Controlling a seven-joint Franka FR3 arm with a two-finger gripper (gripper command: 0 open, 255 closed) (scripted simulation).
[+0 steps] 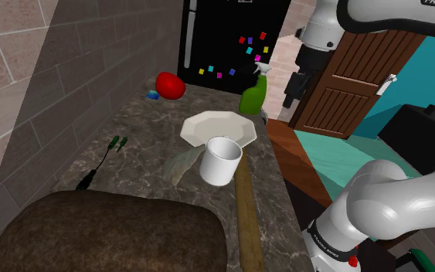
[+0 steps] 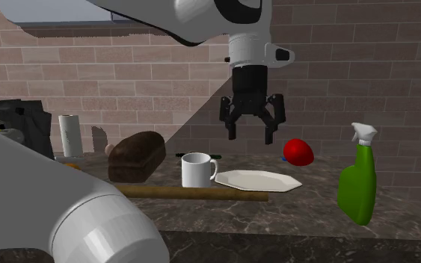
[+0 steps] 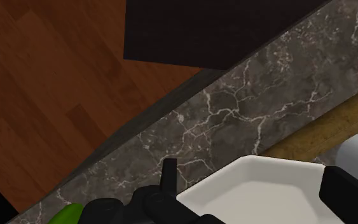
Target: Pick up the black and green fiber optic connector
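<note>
1. End effector (image 2: pixel 250 137): black, two fingers spread apart, nothing between them. It hangs in the air above the white plate (image 2: pixel 257 180), clear of the table (image 1: pixel 142 127).
2. Black and green fiber optic connector (image 1: pixel 117 142): lies flat on the table near the brick wall at the shoulder view's left. Its two green ends point away from the stand, and a black cable trails back toward the brown loaf (image 1: pixel 107 232). It is well apart from the end effector.
3. White mug (image 1: pixel 221 161): upright, just beside the plate, between the end effector and the connector.
4. Wooden rod (image 1: pixel 246 216): lies along the table's near edge, next to the mug.
5. Green spray bottle (image 1: pixel 253 96): upright beyond the plate.
6. Red object (image 1: pixel 170 85): at the far end, with a small blue item (image 1: pixel 153 94) beside it.
7. Paper towel roll (image 2: pixel 69 134): upright by the wall, beyond the loaf.
</note>
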